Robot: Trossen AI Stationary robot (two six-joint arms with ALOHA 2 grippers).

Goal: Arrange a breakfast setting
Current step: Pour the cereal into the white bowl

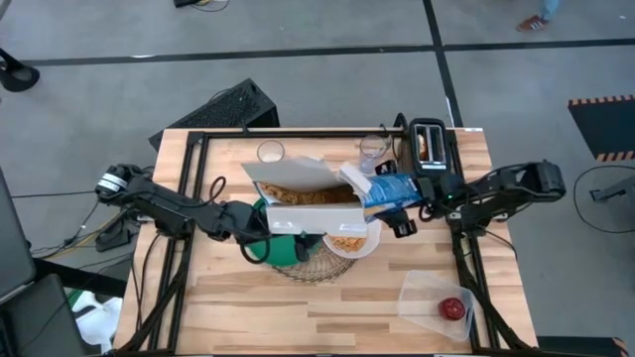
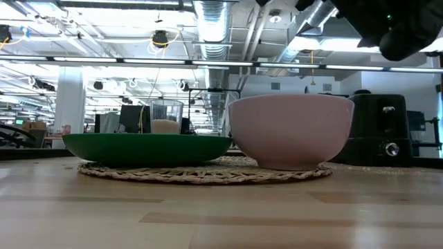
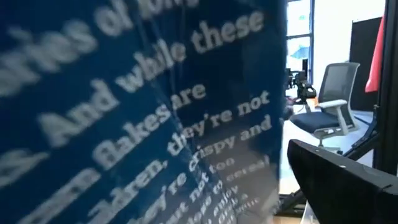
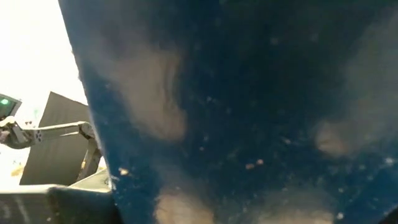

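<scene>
Holding the cereal box (image 1: 327, 193) from two sides, both grippers met above the middle of the bench (image 1: 228, 307). The left gripper (image 1: 266, 226) was at the box's grey underside and the right gripper (image 1: 405, 213) at its blue end, and both pairs of fingers stood wide apart. The box lay tilted with its flaps open, and orange cereal (image 1: 347, 241) was in the white bowl (image 2: 291, 131) just below it. The bowl stood touching the green plate (image 2: 145, 146), both on the round woven mat (image 2: 201, 173). Two glasses (image 1: 270, 152) stood near the far edge, beside the black toaster (image 1: 430, 144) at the far right corner. A red apple (image 1: 453, 307) lay in a clear tub (image 1: 422, 293) near the front right corner.
</scene>
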